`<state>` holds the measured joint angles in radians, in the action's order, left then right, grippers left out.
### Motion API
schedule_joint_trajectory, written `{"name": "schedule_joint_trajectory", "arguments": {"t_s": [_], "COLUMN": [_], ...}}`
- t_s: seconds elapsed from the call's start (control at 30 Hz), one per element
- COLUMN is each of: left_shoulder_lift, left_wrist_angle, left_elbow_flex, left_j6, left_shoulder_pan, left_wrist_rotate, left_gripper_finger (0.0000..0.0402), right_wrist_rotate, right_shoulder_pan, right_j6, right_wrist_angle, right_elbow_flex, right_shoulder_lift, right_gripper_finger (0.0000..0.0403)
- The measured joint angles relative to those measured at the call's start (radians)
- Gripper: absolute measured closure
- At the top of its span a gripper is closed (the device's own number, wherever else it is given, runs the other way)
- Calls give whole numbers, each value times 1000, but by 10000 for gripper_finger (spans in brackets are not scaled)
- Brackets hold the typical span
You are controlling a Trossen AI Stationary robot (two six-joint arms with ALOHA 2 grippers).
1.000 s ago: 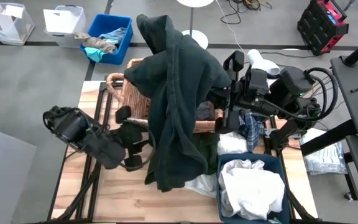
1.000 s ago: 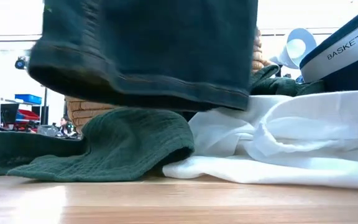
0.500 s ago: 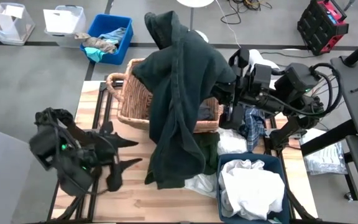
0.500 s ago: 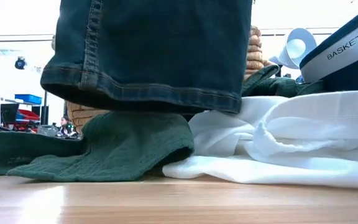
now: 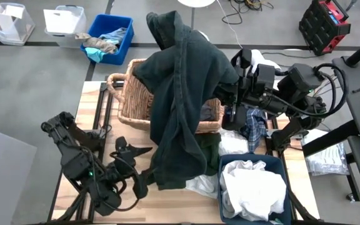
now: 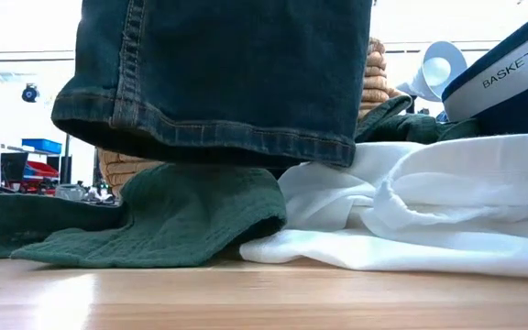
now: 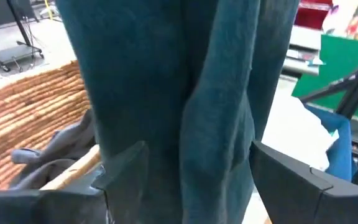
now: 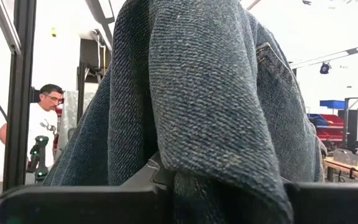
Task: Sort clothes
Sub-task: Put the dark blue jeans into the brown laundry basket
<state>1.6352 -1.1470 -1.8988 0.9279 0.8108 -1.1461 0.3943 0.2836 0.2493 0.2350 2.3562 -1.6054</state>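
Hanging from clamped right hand (image 5: 225, 99): dark garment (image 5: 183, 106); left hand (image 5: 144, 167) apart; wood table (image 6: 264, 295).

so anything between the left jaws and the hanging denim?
Nothing visible. The left gripper stands open with the denim garment hanging right in front of it, fabric already between its fingers. The right gripper holds the garment up over the wicker basket.

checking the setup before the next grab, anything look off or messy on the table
Yes: white garments and a dark green one spill over the tabletop beside the blue bin. The right gripper holds dark denim hanging over the wicker basket; the left gripper is open around its lower end.
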Motion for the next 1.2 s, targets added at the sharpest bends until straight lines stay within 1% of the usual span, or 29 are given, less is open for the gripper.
{"name": "schedule_joint_trajectory", "arguments": {"t_s": [0.1,0.13,0.27,0.3,0.43,0.63,0.8,0.87,0.97,1.1,1.2], "left_shoulder_lift": [-5,-8,-12,-13,-24,-44,-52,-54,-54,-54,-54], "left_wrist_angle": [31,32,17,6,-29,-28,-22,-5,62,213,308], "left_elbow_flex": [57,76,152,168,226,304,300,284,259,226,217], "left_j6": [44,70,174,196,255,258,182,124,0,-221,-344], "left_shoulder_pan": [5,6,-1,-9,-53,-115,-131,-135,-146,-166,-185], "left_wrist_rotate": [-29,-59,-229,-250,-255,-253,-247,-223,-157,-38,1], "left_gripper_finger": [145,145,145,145,145,147,151,154,161,169,174], "right_wrist_rotate": [0,0,0,0,0,0,0,-2,-20,-67,-84], "right_shoulder_pan": [0,0,0,0,0,0,0,0,0,0,0], "right_j6": [-2,-4,-14,-15,-26,-24,-25,-31,-51,-99,-104], "right_wrist_angle": [10,14,25,25,29,43,49,49,48,46,43], "right_elbow_flex": [0,0,0,0,0,0,0,0,0,0,0], "right_shoulder_lift": [0,0,0,0,0,0,0,0,0,0,0], "right_gripper_finger": [350,350,350,350,350,350,350,350,350,350,350]}}
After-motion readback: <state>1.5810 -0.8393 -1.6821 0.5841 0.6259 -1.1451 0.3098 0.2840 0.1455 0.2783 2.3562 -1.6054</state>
